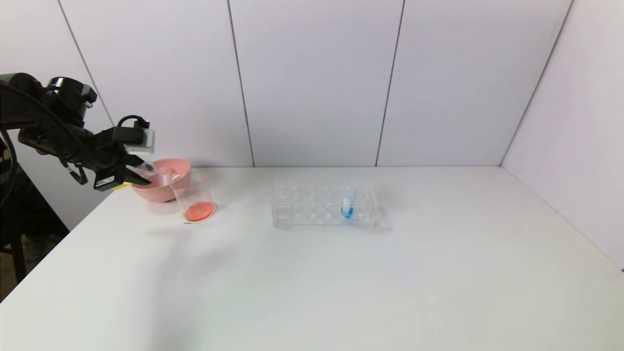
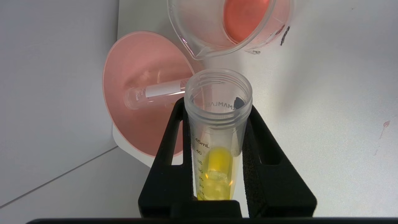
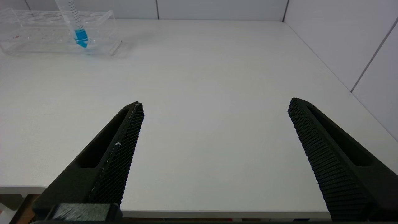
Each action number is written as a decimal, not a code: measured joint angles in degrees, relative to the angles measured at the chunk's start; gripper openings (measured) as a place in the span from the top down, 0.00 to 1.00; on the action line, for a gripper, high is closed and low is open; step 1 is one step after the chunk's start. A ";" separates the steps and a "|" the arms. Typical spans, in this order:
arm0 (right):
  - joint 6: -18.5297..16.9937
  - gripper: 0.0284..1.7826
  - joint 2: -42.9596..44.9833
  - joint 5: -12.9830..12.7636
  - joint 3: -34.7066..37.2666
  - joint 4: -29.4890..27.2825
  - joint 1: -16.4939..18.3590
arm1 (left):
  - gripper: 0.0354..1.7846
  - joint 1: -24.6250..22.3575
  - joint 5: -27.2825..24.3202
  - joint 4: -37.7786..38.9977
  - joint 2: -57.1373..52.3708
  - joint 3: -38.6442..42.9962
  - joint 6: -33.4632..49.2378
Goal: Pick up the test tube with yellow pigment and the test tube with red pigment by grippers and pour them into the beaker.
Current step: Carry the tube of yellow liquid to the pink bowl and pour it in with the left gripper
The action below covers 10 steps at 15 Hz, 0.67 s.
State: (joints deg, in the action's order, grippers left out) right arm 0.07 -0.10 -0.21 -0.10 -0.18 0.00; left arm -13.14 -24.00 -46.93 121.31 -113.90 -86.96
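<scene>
Left wrist view shows the left claw (image 2: pixel 217 124) clamped on the test tube with yellow pigment (image 2: pixel 217 137), its open mouth just beside the lip of the beaker (image 2: pixel 199 34), which holds red-orange liquid. An empty tube (image 2: pixel 155 93) lies in the pink bowl (image 2: pixel 124 74). Right claw (image 3: pixel 214 109) hangs with fingers wide apart over the bench (image 3: pixel 202 62), far from the rack (image 3: pixel 40 37) with the blue-tipped tube (image 3: pixel 79 34).
</scene>
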 joint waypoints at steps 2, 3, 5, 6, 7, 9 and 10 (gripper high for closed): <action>0.00 0.05 0.00 0.00 0.00 0.00 0.00 | 0.76 0.35 0.48 0.02 0.00 0.00 0.66; 0.00 0.05 0.00 0.02 0.00 0.00 0.00 | 0.76 0.63 0.61 0.02 0.00 0.00 1.15; -0.02 0.05 0.00 0.02 0.00 0.00 0.00 | 0.76 1.18 0.72 0.07 0.00 0.00 1.46; 0.00 0.05 0.00 -0.01 0.00 0.00 0.00 | 0.76 1.29 1.00 0.07 0.00 0.00 1.46; 0.00 0.05 0.00 -0.01 0.00 0.00 0.00 | 0.76 1.44 1.46 0.07 0.00 0.00 1.57; 0.00 0.05 0.00 -0.01 0.00 0.00 0.00 | 0.76 1.74 1.71 0.18 -0.02 -0.02 1.73; 0.00 0.05 0.00 -0.01 0.00 0.00 0.00 | 0.76 2.01 1.77 0.20 -0.02 -0.02 2.12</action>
State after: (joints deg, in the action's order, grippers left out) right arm 0.07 -0.10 -0.22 -0.10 -0.18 0.00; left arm -11.13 -22.24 -46.74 121.28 -113.92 -84.83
